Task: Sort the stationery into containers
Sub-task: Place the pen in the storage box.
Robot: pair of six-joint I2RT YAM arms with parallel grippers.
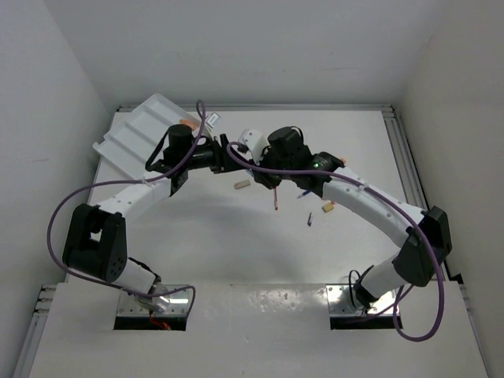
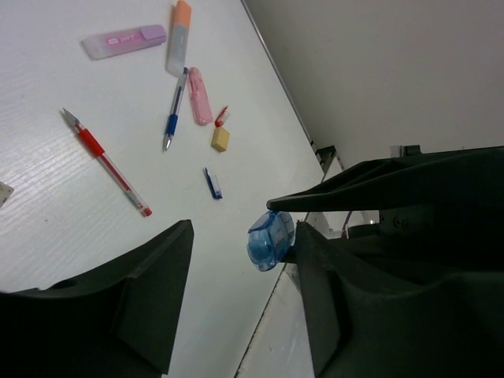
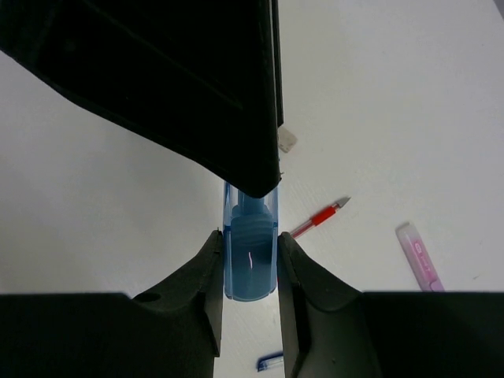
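Closest to the right wrist lens, pinching a see-through blue marker [image 3: 250,272] between both fingers of the right gripper [image 3: 249,238], jaws narrowed onto its barrel, up off the white table [image 1: 236,236]. Bracketing the marker's rounded end from the left with the left gripper [image 2: 242,236], jaws roughly half open, one finger close against the cap, the other clearly apart, so no squeeze there. Meeting above the far middle of the table, just right of the white tray [image 1: 126,142], set at a slant in the far left corner. Scattered on the table below: red pen [image 2: 106,163] lying alone; beyond it, blue pen [image 2: 175,110] just beside a pink marker [image 2: 199,96], orange marker [image 2: 179,35] at their far end, lilac marker [image 2: 124,41] near that, beige eraser [image 2: 220,138] and a small blue piece [image 2: 213,183] close together.
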